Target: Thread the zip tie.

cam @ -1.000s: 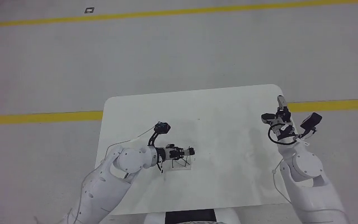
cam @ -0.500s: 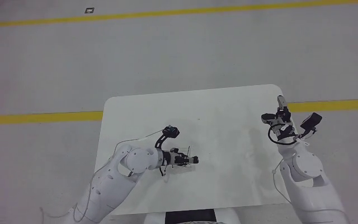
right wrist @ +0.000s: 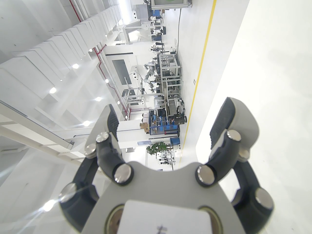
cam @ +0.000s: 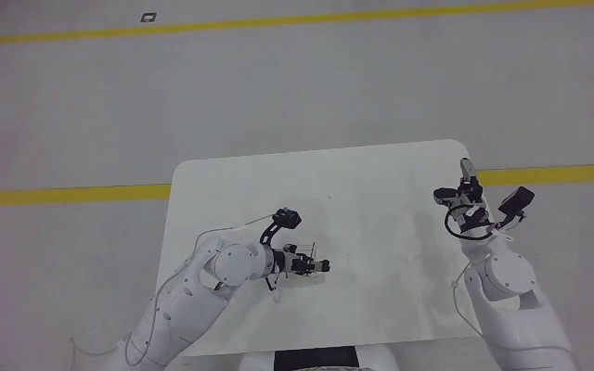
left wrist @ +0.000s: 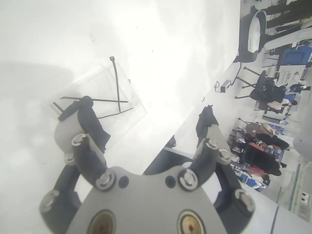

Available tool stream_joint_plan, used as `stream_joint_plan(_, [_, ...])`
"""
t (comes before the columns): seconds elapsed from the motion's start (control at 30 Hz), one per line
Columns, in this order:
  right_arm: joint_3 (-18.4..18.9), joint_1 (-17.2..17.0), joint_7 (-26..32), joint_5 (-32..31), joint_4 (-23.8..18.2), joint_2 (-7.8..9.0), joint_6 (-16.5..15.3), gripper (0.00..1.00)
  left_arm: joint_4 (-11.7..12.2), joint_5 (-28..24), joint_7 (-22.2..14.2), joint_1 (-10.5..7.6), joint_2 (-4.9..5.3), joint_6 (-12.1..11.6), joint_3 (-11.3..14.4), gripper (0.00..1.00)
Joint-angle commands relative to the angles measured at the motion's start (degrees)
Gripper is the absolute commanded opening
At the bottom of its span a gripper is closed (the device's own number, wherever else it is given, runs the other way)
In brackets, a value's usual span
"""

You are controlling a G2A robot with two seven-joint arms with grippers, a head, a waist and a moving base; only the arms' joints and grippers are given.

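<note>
The flat white rounded tabletop (cam: 390, 185) is showing a plain, even white. The thin black plastic zip ties (left wrist: 116, 81) are standing out dark against it, lying on a clear colourless plastic tray (left wrist: 132, 93) that is letting the white show through. The left end effector (left wrist: 145, 105) is showing silver-grey metal, black finger pads and brass-coloured screw heads; the right end effector (right wrist: 169, 105) is wearing the same silver-grey and black. The smooth pale grey floor (cam: 278, 93) is carrying two straight yellow stripes (cam: 278, 20) and a small dark square mark (cam: 148, 17).
</note>
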Motion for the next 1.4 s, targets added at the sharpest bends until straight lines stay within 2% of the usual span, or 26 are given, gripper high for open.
stream_joint_plan(0.0, [0.0,0.0,0.0,0.0,0.0,0.00,0.0,1.00,0.0,0.0,0.0,0.00,0.00,0.0,0.0,1.00])
stream_joint_plan(0.07, [0.0,0.0,0.0,0.0,0.0,0.00,0.0,1.00,0.0,0.0,0.0,0.00,0.00,0.0,0.0,1.00])
stream_joint_plan(0.17, [0.0,0.0,0.0,0.0,0.0,0.00,0.0,1.00,0.8,-1.2,-0.9,-0.31,-0.01,-2.1,0.9,1.00])
stream_joint_plan(0.27, [0.0,0.0,0.0,0.0,0.0,0.00,0.0,1.00,3.0,-3.4,-1.4,-1.36,-0.06,-4.6,1.3,1.00])
stream_joint_plan(0.3, [0.0,0.0,0.0,0.0,0.0,0.00,0.0,1.00,4.4,-4.4,-1.2,-1.89,-0.13,-5.3,1.5,1.00])
stream_joint_plan(0.4, [0.0,0.0,0.0,0.0,0.0,0.00,0.0,1.00,6.4,-5.0,-0.5,-3.20,-0.34,-6.2,2.4,1.00])
stream_joint_plan(0.43, [0.0,0.0,0.0,0.0,0.0,0.00,0.0,1.00,6.5,-4.2,0.3,-3.58,-0.35,-6.1,2.7,1.00])
stream_joint_plan(0.8, [0.0,0.0,0.0,0.0,0.0,0.00,0.0,1.00,7.0,-2.3,-0.2,-3.95,-0.18,-6.4,3.6,1.00])
stream_joint_plan(1.07, [0.0,0.0,0.0,0.0,0.0,0.00,0.0,1.00,6.6,-1.7,0.1,-4.10,-0.08,-6.6,3.8,1.00])
stream_joint_plan(1.23, [0.0,0.0,0.0,0.0,0.0,0.00,0.0,1.00,7.3,-1.7,1.6,-3.93,-0.06,-6.6,4.7,1.00])
stream_joint_plan(1.3, [0.0,0.0,0.0,0.0,0.0,0.00,0.0,1.00,7.4,-1.9,1.7,-4.14,-0.03,-6.6,4.9,0.74])
stream_joint_plan(1.37, [0.0,0.0,0.0,0.0,0.0,0.00,0.0,1.00,7.2,-1.9,2.0,-4.28,0.03,-6.4,5.0,0.59])
